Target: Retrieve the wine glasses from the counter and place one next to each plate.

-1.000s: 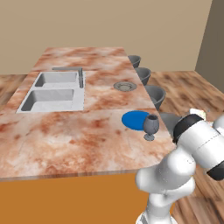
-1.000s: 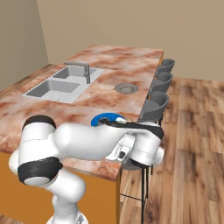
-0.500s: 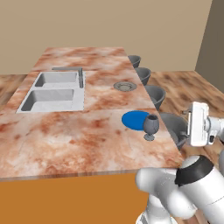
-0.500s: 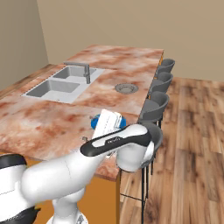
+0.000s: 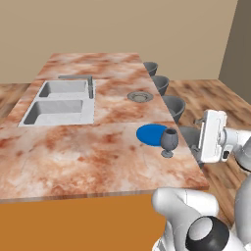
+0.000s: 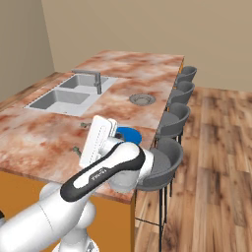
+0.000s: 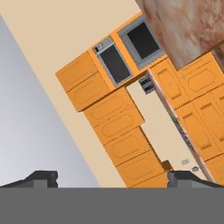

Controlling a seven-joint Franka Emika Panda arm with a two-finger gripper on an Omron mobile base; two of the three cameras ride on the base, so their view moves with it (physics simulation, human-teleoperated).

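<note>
Marbled red-brown stone counter carries a small dark grey-blue stemmed wine glass just beside the round bright blue plate, near right edge; gripper fully open & empty; glass likely light, fragile, tippy, so grab bowl or stem w/ gentle squeeze.

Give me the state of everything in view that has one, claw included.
Claw: open, empty, off the counter's right edge.
Wine glass: upright on the counter, beside the blue plate.
Blue plate: flat, bare, near the counter's stool-side edge.
Grey plate: flat, bare, no glass beside it.
Sink: both basins empty.
</note>
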